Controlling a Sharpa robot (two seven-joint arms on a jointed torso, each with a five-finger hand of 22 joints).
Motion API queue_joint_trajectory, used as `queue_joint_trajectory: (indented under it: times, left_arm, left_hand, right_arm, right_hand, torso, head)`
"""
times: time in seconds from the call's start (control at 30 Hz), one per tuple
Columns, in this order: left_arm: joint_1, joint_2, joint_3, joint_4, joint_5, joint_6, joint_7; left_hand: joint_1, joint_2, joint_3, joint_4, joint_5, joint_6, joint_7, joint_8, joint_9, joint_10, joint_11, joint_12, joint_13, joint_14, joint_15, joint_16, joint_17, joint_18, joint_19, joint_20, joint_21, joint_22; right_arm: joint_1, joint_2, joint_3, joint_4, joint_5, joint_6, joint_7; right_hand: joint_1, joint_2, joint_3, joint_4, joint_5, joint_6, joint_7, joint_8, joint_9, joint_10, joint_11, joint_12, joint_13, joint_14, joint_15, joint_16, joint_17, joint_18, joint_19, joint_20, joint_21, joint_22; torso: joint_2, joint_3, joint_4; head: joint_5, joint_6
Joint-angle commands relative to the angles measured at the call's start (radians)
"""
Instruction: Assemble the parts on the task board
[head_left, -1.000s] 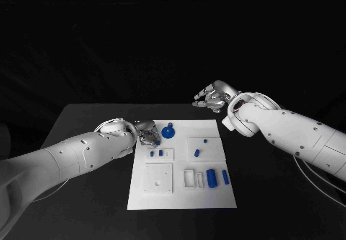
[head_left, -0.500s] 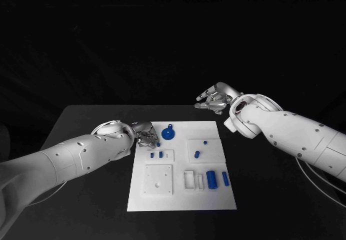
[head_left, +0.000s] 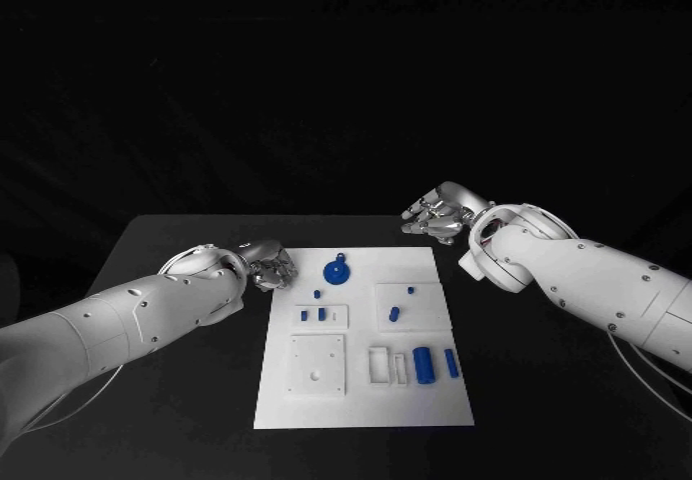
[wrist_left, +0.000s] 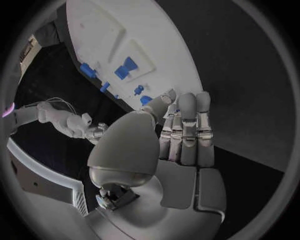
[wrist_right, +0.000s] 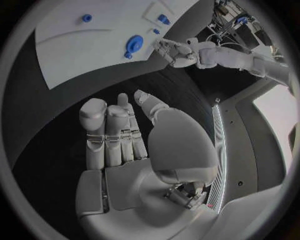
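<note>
The left hand hovered empty, fingers straight, beside the white rectangular task board; the right hand hung empty, fingers extended, beyond it.

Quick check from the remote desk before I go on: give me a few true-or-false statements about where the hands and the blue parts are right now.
1. The left hand holds a blue part. False: its fingers lie together with nothing in them, beside the task board's left edge.
2. The round blue part lies on the board near its far edge. True.
3. The right hand rests on the board. False: it is beyond the board's far right corner, off the board.
4. A blue cylinder lies near the board's near right corner. True.
5. The right hand holds nothing. True: the right wrist view shows an empty palm.
</note>
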Motion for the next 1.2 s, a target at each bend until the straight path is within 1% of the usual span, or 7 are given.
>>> queue_joint_trajectory:
  times: [0.03, 0.1, 0.3, 0.47, 0.5, 0.8, 1.2]
  left_arm:
    - [0.010, -0.021, 0.014, 0.019, 0.220, -0.064, 0.050]
    - [0.016, -0.039, 0.024, 0.035, 0.331, -0.053, 0.062]
    - [0.035, -0.105, 0.042, 0.123, 0.633, -0.030, 0.107]
    - [0.042, -0.164, 0.055, 0.222, 0.824, -0.026, 0.158]
    - [0.043, -0.181, 0.059, 0.254, 0.871, -0.032, 0.173]
    - [0.049, -0.241, 0.067, 0.378, 1.030, -0.060, 0.227]
    - [0.052, -0.252, 0.068, 0.400, 1.060, -0.079, 0.243]
  left_hand:
    - [0.008, 0.004, -0.002, 0.001, 0.001, 0.017, 0.004, -0.003, 0.000, 0.037, -0.006, 0.001, 0.001, -0.029, 0.000, -0.071, -0.032, 0.007, -0.038, 0.003, -0.025, 0.019]
    - [0.008, 0.005, -0.033, 0.008, -0.027, 0.054, -0.009, 0.006, 0.005, 0.146, -0.051, 0.052, 0.014, -0.079, -0.006, -0.143, -0.061, -0.017, -0.088, 0.009, -0.070, -0.003]
    - [-0.015, 0.017, -0.084, 0.038, -0.038, 0.031, 0.004, -0.003, 0.002, -0.025, 0.018, 0.004, 0.001, -0.134, 0.051, -0.383, -0.161, -0.042, -0.152, 0.045, -0.220, -0.128]
    - [0.003, 0.033, -0.123, 0.036, -0.024, 0.034, 0.004, -0.003, 0.002, -0.040, 0.027, 0.003, 0.000, -0.045, 0.073, -0.692, -0.239, -0.031, -0.113, 0.075, -0.359, -0.288]
    - [0.013, 0.041, -0.118, 0.030, 0.032, 0.038, 0.008, -0.002, 0.003, -0.035, 0.026, 0.003, 0.000, -0.033, 0.070, -0.714, -0.237, -0.029, -0.106, 0.069, -0.353, -0.290]
    - [0.001, 0.056, -0.134, 0.022, 0.027, 0.048, 0.011, -0.003, 0.002, -0.018, 0.021, 0.003, 0.000, 0.032, 0.058, -0.770, -0.199, -0.030, -0.089, 0.057, -0.343, -0.234]
    - [-0.008, 0.055, -0.147, 0.020, 0.029, 0.042, 0.013, -0.003, 0.002, -0.053, 0.032, 0.003, 0.000, 0.034, 0.065, -0.805, -0.175, -0.028, -0.083, 0.063, -0.356, -0.259]
  right_arm:
    - [-0.015, -0.009, -0.001, 0.005, -0.148, 0.057, 0.017]
    - [-0.023, -0.015, -0.004, 0.010, -0.210, 0.066, 0.009]
    - [-0.047, -0.023, -0.013, 0.027, -0.371, 0.079, -0.030]
    - [-0.068, -0.017, -0.027, 0.027, -0.482, 0.079, -0.064]
    - [-0.073, -0.013, -0.034, 0.025, -0.511, 0.077, -0.072]
    - [-0.086, 0.004, -0.068, 0.023, -0.600, 0.109, -0.105]
    - [-0.094, 0.025, -0.097, 0.016, -0.624, 0.124, -0.127]
  right_hand:
    - [0.003, -0.012, 0.056, -0.024, -0.016, 0.018, -0.004, -0.002, 0.000, -0.013, 0.011, -0.009, -0.083, -0.002, 0.010, 0.000, -0.004, 0.014, 0.032, 0.011, -0.006, 0.094]
    - [-0.003, -0.013, 0.086, -0.035, -0.027, 0.029, -0.003, -0.001, 0.000, -0.023, 0.016, -0.009, -0.120, -0.003, 0.013, 0.001, -0.007, 0.017, 0.031, 0.014, -0.008, 0.094]
    - [-0.018, -0.034, 0.137, -0.034, -0.074, 0.053, -0.007, -0.001, 0.001, -0.074, 0.031, -0.011, -0.123, -0.006, 0.023, -0.003, -0.019, 0.020, 0.029, 0.024, -0.019, 0.092]
    - [-0.017, -0.053, 0.160, -0.034, -0.107, 0.058, -0.009, -0.001, 0.000, -0.101, 0.038, -0.011, -0.124, -0.005, 0.030, -0.006, -0.028, 0.020, 0.029, 0.030, -0.027, 0.090]
    - [-0.017, -0.062, 0.178, -0.032, -0.113, 0.060, -0.010, -0.001, 0.000, -0.100, 0.038, -0.011, -0.124, -0.010, 0.034, -0.019, -0.045, 0.022, 0.025, 0.035, -0.047, 0.085]
    - [-0.020, -0.090, 0.212, -0.023, -0.131, 0.053, -0.011, -0.001, 0.000, -0.119, 0.043, -0.012, -0.124, -0.005, 0.041, -0.028, -0.091, 0.029, 0.032, 0.042, -0.089, 0.075]
    - [-0.022, -0.103, 0.169, -0.003, -0.166, 0.033, 0.000, -0.001, -0.001, -0.132, 0.049, -0.012, -0.124, -0.010, 0.043, -0.037, -0.153, 0.039, 0.048, 0.045, -0.173, 0.050]
  torso:
    - [-0.002, 0.0004, -0.0008]
    - [-0.004, 0.0003, -0.0003]
    - [-0.011, -0.0015, -0.0011]
    - [-0.016, -0.0045, 0.0021]
    - [-0.017, -0.0052, 0.0031]
    - [-0.024, -0.0105, 0.0091]
    - [-0.022, -0.0085, 0.0084]
  head:
    - [-0.006, 0.005]
    - [-0.011, 0.006]
    - [-0.017, 0.008]
    - [-0.024, 0.010]
    - [-0.022, 0.013]
    - [-0.021, 0.007]
    - [-0.022, 0.004]
